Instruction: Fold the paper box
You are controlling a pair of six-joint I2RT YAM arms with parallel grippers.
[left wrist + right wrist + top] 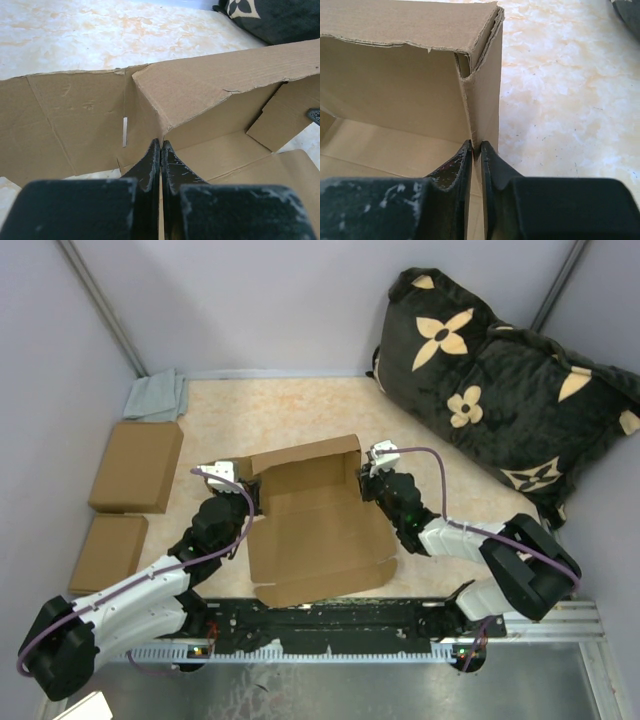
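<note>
The paper box (315, 530) is thin brown cardboard, dull and a bit rough, with torn, fuzzy edges. The bench (270, 420) top is smooth and pale, like marble. The pillow (500, 390) is soft black fuzzy cloth. The left gripper (161, 150) and right gripper (476, 147) are black plastic, scuffed white.

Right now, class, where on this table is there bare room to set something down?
Free: the far strip of table between the grey cloth and the patterned pillow, beyond the paper box. Crowded: the left edge with two cardboard blocks, and the centre, filled by the box.
</note>
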